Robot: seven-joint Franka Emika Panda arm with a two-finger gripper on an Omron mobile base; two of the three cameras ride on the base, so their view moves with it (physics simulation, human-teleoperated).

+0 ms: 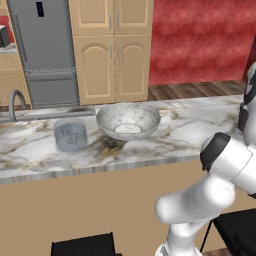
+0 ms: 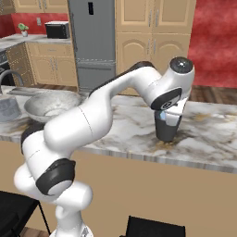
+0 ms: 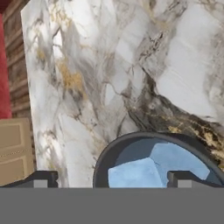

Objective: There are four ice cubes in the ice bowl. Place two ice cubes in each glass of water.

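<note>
My gripper [image 3: 112, 179] hangs open directly over the dark charcoal glass of water [image 3: 153, 144], one fingertip on each side of its rim. Two pale blue ice cubes [image 3: 133, 173] lie side by side inside that glass. In the right base view the gripper [image 2: 165, 118] points straight down at the dark glass [image 2: 165, 132] on the marble counter. The grey speckled ice bowl [image 1: 107, 120] stands mid-counter, showing its whitish bottom. Left of it is the translucent grey-blue glass [image 1: 70, 136], with faint blocky shapes inside that I cannot make out.
The marble counter [image 1: 180, 130] runs left to right, and its front edge faces the base. A sink faucet [image 1: 16, 102] rises at the far left. Behind are a fridge [image 1: 45, 50] and wooden cabinets [image 1: 112, 60]. Black chairs [image 1: 82, 245] stand below the counter front.
</note>
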